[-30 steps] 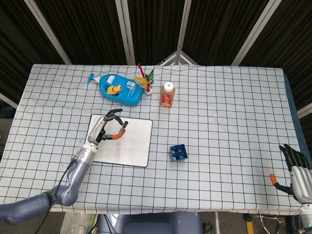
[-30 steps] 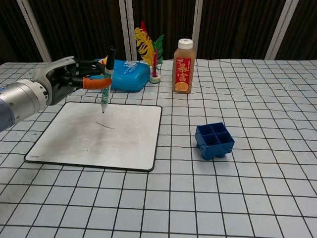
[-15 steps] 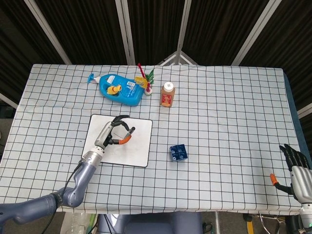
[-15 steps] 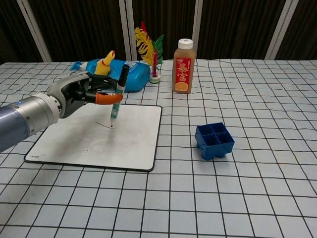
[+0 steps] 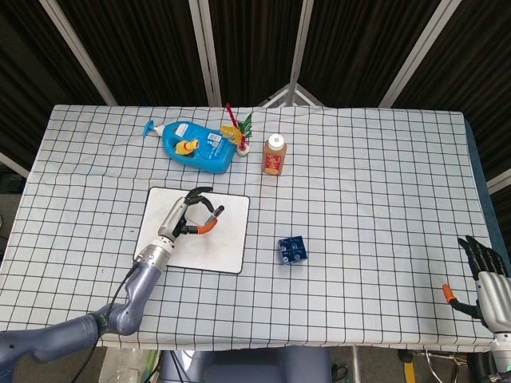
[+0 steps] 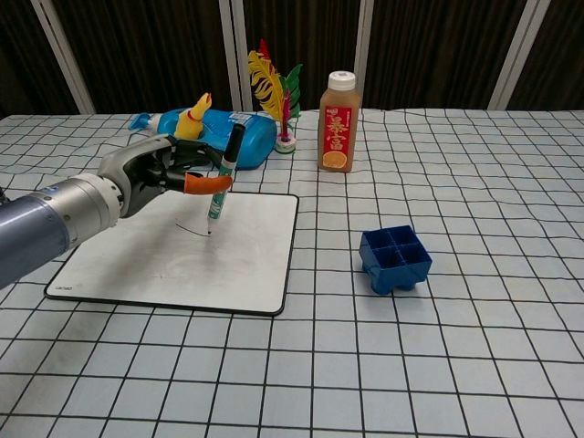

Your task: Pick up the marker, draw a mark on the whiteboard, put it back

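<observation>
While the left robot hand gripped the marker between its orange-tipped thumb and its fingers, the pen stood nearly upright with its tip at, or just above, the whiteboard, near the right end of a faint dark stroke. Over the previous second the hand had carried the marker rightward and a little toward the robot across the board, and the tip had dropped from hovering above the surface to the level of the line; in the last half second the shift was only slight. That suggested the drawing step was under way or close to done, with the return of the marker yet to come. The right robot hand hung off the near right corner of the worktop, fingers spread, grasping nothing, unmoved. A blue compartment box sat apart to the right of the board.
</observation>
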Tool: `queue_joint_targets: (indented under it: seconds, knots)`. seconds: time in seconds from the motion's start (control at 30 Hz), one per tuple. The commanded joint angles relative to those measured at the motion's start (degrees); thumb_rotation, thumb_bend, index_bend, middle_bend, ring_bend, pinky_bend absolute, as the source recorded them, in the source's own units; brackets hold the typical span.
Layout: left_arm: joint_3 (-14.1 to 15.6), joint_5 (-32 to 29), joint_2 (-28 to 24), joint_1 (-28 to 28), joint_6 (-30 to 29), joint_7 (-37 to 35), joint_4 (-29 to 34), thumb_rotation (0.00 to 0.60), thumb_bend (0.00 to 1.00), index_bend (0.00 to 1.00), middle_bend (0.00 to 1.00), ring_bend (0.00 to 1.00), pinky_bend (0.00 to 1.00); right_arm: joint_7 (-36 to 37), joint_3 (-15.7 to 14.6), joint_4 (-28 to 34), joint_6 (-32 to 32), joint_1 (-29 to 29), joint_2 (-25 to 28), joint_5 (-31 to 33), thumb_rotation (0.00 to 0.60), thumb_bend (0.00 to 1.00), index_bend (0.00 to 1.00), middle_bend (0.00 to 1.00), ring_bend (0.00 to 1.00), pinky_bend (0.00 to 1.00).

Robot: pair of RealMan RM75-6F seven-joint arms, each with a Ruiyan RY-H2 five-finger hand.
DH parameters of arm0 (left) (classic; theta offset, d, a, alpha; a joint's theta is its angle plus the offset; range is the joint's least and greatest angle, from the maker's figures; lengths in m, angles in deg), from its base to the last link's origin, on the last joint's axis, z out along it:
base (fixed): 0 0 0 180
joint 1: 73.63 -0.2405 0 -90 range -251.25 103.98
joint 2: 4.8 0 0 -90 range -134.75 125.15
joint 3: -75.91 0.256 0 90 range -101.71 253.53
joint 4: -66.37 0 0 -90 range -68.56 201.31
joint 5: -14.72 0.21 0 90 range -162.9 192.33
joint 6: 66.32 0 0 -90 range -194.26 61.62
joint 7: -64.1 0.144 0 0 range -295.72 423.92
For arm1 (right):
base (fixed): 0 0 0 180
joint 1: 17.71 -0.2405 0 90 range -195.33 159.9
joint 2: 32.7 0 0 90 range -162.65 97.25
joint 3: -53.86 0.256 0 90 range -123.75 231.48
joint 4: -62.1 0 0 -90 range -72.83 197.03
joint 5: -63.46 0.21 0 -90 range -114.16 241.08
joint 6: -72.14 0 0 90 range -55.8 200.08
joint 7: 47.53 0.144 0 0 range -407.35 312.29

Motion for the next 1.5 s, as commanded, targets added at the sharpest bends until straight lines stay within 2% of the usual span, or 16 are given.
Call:
queue_joint_targets:
  seconds: [0.03,1.5]
  knots:
    - [0.05,-0.22,0.27,0.15,0.34,0.1,-0.29,0.6,0.55,0.69,0.13,0.0,0.0,-0.03,0.03,0.01,-0.07,-0.07,-0.05,0.01,0.6,0.35,0.0,0.0,0.0,0.0]
    - [1.12,-0.13,-1.07,-0.94,0.87,0.82,0.09,0.6,0.55,0.7,0.14,0.0,0.0,-0.52,-0.2,0.2,0.32,0.18,-0.04,-0.25,0.6,0.35,0.0,0.0,0.0,0.0]
